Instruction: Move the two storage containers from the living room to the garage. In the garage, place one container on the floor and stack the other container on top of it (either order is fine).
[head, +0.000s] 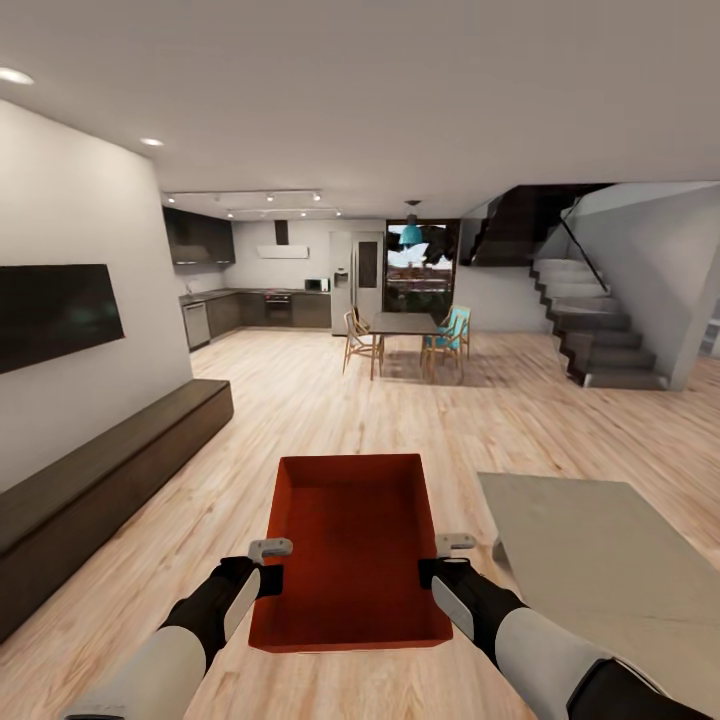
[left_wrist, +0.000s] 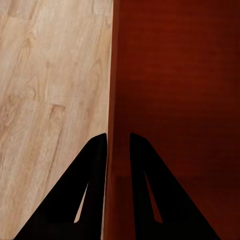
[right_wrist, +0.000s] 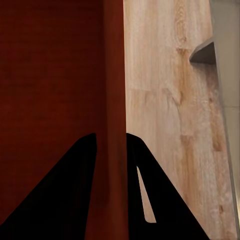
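No brand or writing can be read anywhere. One storage container (head: 350, 560) sits at 6 o'clock in the head view, carried above the living room (head: 300, 400) planks. The left gripper (left_wrist: 118, 150) pinches its left wall, the right gripper (right_wrist: 111, 145) its right wall (both nearly closed). A grey low table (head: 610, 560) at 4 o'clock is cut off.

I count one storage container (head: 350, 560), two grippers, left (head: 271, 562) and right (head: 441, 558), one dining table (head: 404, 324), four chairs around it.
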